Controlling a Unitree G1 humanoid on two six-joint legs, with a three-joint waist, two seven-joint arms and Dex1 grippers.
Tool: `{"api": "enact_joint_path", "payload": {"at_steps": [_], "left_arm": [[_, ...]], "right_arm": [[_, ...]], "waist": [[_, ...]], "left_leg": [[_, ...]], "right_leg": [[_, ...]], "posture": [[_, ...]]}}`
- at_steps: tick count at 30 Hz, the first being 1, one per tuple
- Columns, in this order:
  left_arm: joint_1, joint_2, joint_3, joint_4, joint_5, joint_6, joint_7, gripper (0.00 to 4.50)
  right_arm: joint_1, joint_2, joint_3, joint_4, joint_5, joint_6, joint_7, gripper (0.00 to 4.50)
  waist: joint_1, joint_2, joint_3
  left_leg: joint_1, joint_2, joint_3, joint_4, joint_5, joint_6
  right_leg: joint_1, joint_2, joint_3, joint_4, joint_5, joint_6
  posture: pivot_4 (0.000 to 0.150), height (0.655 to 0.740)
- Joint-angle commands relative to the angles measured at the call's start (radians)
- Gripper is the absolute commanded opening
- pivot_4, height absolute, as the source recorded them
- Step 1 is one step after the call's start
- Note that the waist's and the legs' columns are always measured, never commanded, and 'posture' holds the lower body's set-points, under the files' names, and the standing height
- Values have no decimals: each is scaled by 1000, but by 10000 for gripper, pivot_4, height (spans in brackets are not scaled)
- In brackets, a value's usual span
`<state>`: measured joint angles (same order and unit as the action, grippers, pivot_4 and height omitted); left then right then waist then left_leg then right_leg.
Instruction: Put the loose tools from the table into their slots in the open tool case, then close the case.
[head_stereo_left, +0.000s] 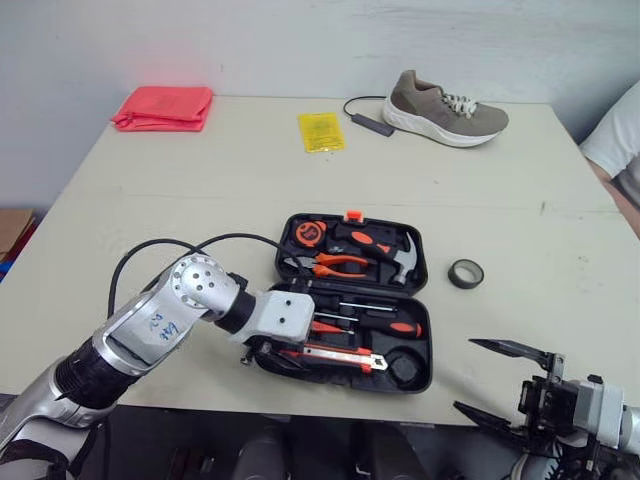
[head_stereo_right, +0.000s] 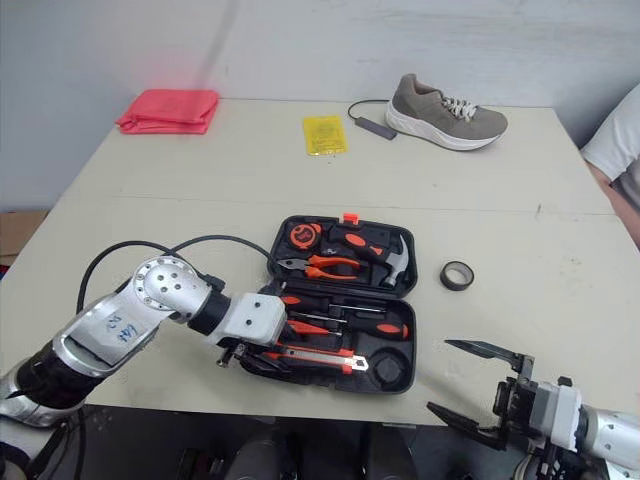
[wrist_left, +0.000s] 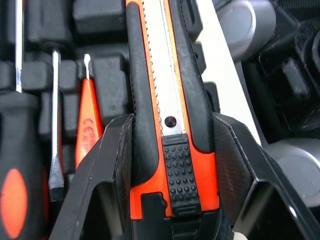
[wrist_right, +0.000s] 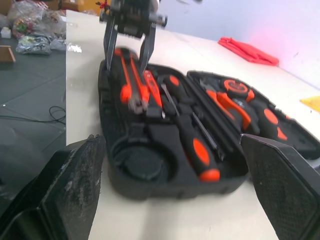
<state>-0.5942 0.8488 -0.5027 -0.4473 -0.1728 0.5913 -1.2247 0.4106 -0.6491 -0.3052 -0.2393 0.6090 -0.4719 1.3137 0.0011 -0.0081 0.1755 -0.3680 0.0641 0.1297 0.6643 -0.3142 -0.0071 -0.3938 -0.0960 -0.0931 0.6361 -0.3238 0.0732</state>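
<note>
An open black tool case (wrist_right: 165, 192) lies on a pale counter (head_stereo_left: 200, 200). The left jaws clamp the handle end of an orange-and-black utility knife (wrist_left: 165, 90) and hold it lengthwise along the case's nearest row, probably to line it up with its long slot. A loose tape roll (head_stereo_left: 465, 273) sits on the counter, right of the case. The round recess (head_stereo_left: 405, 367) in the case's near right corner looks meant for it. The right jaws gape wide and empty, nearer than the case and to its right.
</note>
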Motion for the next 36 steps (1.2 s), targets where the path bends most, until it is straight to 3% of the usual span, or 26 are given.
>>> {"api": "enact_joint_path", "payload": {"at_steps": [1, 13, 15, 20, 26, 29, 33, 36], "left_arm": [[-27, -6, -23, 2, 46, 17, 0, 15757], [-38, -67, -66, 26, 118, 55, 18, 15757], [-34, -64, -65, 28, 125, 32, 9, 26193], [-22, -119, 23, 45, 59, -74, 19, 44682], [30, -127, 190, 96, -116, -261, -94, 44682], [65, -165, 231, 149, -143, -327, -86, 36721], [123, -219, 244, 191, -180, -366, -83, 18451], [166, -224, 219, 233, -129, -435, -84, 6778]], "right_arm": [[15, -28, -36, -122, 5, 74, -83, 45000], [11, -61, -57, -250, -2, 207, -191, 45000], [6, -65, -56, -262, -4, 223, -201, 45000], [-12, -71, -52, -281, -5, 257, -221, 45000], [-37, -76, -47, -284, -9, 287, -232, 45000], [-47, -72, -41, -279, -16, 293, -237, 45000], [-57, -64, -37, -270, -27, 297, -244, 45000], [-57, -62, -38, -265, -31, 296, -244, 45000]], "waist": [[2, 0, 0], [21, -1, 0], [22, -1, 0], [22, -1, 0], [18, -2, 0], [21, -2, 0], [23, -2, 1], [22, -2, 1]], "left_leg": [[0, 0, 0, 0, 0, 0], [0, -1, 0, 1, 0, 2], [0, -1, 0, 1, 0, 2], [0, -1, 0, 1, 0, 2], [0, 0, 0, 2, 0, 1], [0, 0, 0, 2, 0, 1], [-1, 0, 0, 2, 0, 2], [-1, 0, 0, 2, 0, 2]], "right_leg": [[0, 0, 0, 0, 0, 0], [0, 0, 0, 0, 0, 0], [0, 0, 0, 0, 0, 0], [0, 0, 0, 0, 0, 0], [0, 0, 0, 1, 0, 0], [0, 0, 0, 1, 0, 0], [0, 0, -1, 1, 0, 0], [0, 0, -1, 0, 0, 0]], "posture": [[1500, 7400], [1500, 7400], [1500, 7400], [1500, 7400], [1500, 7400], [1500, 7400], [1500, 7400], [1500, 7400]]}}
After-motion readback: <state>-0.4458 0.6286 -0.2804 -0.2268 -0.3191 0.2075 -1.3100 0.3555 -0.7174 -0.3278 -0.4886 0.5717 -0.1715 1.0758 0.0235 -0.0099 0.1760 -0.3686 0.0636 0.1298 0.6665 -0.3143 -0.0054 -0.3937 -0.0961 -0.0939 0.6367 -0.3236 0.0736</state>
